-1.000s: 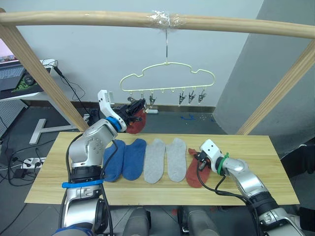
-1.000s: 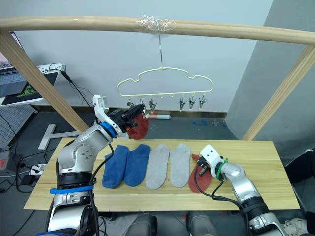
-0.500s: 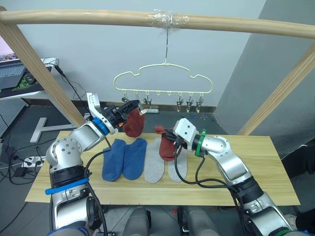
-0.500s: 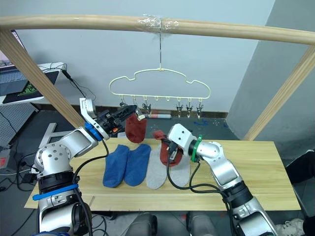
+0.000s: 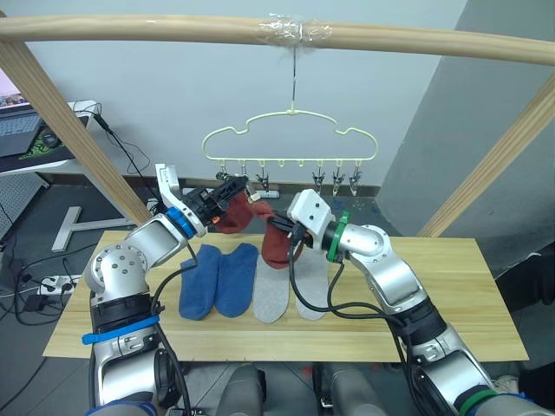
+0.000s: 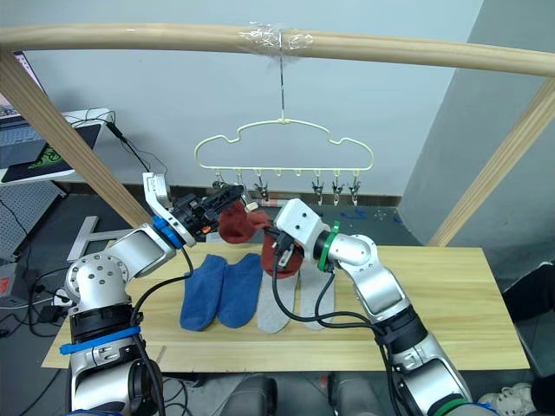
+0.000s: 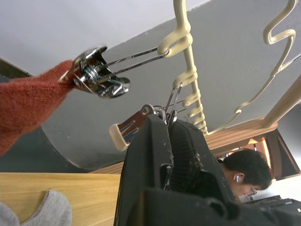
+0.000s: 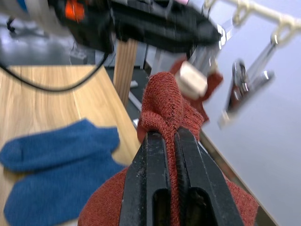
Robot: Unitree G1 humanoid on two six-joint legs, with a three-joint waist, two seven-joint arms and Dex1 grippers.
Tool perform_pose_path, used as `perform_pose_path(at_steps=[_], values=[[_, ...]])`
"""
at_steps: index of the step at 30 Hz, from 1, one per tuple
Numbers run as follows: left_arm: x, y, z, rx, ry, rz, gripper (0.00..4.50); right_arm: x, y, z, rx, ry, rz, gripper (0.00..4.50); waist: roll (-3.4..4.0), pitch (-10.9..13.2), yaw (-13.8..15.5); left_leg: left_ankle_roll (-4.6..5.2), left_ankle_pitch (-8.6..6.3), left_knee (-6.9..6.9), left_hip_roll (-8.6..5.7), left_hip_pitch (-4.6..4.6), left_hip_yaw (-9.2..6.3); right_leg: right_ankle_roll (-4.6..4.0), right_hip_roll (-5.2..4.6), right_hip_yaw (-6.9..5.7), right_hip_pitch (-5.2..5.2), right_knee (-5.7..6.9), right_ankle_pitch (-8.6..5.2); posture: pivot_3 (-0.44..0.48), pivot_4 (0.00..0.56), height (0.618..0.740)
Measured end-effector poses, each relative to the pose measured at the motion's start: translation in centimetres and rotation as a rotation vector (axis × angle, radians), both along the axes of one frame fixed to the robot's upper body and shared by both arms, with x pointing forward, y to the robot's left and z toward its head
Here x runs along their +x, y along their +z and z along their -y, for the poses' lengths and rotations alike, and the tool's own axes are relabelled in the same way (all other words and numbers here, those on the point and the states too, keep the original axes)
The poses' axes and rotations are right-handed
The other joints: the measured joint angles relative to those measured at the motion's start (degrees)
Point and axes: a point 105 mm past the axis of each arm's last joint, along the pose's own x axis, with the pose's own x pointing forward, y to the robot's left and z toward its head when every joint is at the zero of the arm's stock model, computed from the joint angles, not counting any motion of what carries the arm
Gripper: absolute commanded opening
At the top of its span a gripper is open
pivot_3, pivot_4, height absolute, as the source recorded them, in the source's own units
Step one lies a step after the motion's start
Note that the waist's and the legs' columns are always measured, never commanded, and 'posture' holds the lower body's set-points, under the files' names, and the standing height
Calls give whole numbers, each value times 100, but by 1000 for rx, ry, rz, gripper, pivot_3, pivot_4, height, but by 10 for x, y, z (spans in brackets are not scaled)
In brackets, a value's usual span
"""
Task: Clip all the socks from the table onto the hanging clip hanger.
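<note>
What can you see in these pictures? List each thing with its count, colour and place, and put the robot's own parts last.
blue socks: two, blue, flat on the table's left part.
grey socks: two, light grey, on the table beside the blue pair.
clipped red sock: one, rust red, hanging from a left clip.
held red sock: one, rust red, lifted above the table.
clip hanger: one, pale yellow-green, under the pole.
wooden pole: one, light wood, overhead.
table: one, light wood.
left gripper: black, at a hanger clip.
right gripper: black, gripping the held red sock.
</note>
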Motion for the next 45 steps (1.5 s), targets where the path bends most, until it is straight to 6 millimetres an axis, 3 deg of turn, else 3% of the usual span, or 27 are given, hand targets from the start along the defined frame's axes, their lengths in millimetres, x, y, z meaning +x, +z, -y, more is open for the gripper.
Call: perform_pose_path(at_steps=[17, 31, 34, 40, 45], values=[[-3, 3, 2, 11, 1, 21, 36, 7, 0, -8, 15, -26, -2, 21, -1, 64, 0, 0, 0, -2, -1, -7, 1, 0, -4, 1, -6, -2, 0, 36, 216, 740], [-9, 3, -3, 24, 5, 33, 4372, 8, -2, -8, 16, -28, -4, 0, -1, 77, 2, -1, 0, -5, 0, -10, -1, 0, -4, -2, -9, -3, 0, 55, 201, 740], [-16, 0, -6, 40, 1, 23, 4461, 10, -10, -6, 12, -37, -24, 0, -1, 77, 2, -1, -1, -6, 0, -9, 0, 0, -5, 1, -9, -3, 0, 55, 201, 740], [-29, -10, -28, 108, 35, -20, 4500, 15, -32, 2, 21, -75, -119, 1861, -1, 77, 14, -1, 0, -5, 0, -11, -4, -1, -5, -3, -10, -2, 0, 67, 192, 740], [-38, -9, -26, 216, 20, 8, 4500, 13, -35, 3, 37, -64, -147, 3700, -2, 77, 30, -2, -1, -7, -3, -11, -2, -1, -7, -1, -10, -4, 0, 89, 180, 740]])
